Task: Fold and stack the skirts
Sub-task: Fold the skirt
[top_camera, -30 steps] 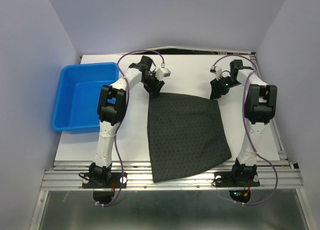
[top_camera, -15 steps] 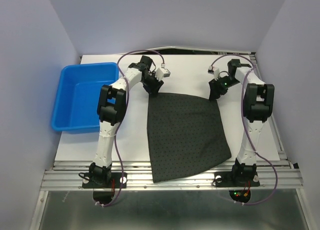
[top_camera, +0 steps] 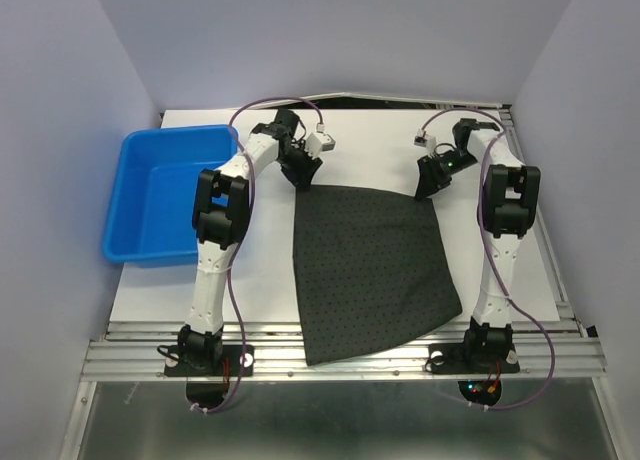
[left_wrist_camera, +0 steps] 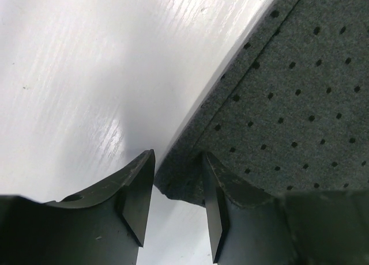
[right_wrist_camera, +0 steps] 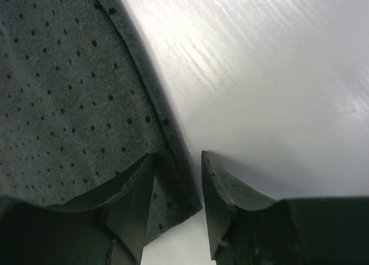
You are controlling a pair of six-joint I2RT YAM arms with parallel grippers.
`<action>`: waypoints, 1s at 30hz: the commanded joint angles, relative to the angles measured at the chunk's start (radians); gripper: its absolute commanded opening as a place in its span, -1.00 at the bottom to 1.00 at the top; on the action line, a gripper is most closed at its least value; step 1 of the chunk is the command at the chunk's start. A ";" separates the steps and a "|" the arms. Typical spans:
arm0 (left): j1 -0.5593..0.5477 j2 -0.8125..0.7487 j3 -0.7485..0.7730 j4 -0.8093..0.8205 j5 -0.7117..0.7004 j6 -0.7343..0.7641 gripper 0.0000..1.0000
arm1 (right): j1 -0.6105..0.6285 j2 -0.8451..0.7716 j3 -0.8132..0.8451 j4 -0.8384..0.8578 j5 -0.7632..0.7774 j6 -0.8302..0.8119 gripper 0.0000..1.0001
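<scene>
Left tool (left_wrist_camera: 177,155) and right tool (right_wrist_camera: 177,155), part-open, nothing gripped, straddled skirt (top_camera: 370,265) corners; hems needed even clamping before folding.

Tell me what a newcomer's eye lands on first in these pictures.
The dark dotted skirt lies spread flat in the middle of the white table, its wide hem reaching over the near edge. The left gripper and the right gripper each straddle one of its far corners, jaws apart. A bright blue tub sits at the table's left side.
</scene>
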 commanded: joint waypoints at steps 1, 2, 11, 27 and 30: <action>0.009 -0.001 0.049 -0.039 0.005 0.027 -0.01 | -0.005 0.003 -0.045 -0.014 0.052 -0.047 -0.15; 0.009 -0.001 0.047 -0.039 0.005 0.029 -0.02 | -0.005 0.000 -0.057 -0.009 0.055 -0.050 -0.17; 0.015 -0.011 0.050 -0.064 0.020 0.052 -0.67 | 0.027 -0.048 -0.108 0.070 0.075 -0.016 -0.99; 0.103 -0.147 0.248 0.261 -0.145 -0.132 -1.00 | 0.018 -0.188 -0.002 0.492 0.198 0.272 -0.99; 0.103 -0.211 0.161 0.278 -0.115 -0.096 -1.00 | 0.018 -0.232 -0.015 0.515 0.177 0.269 -0.99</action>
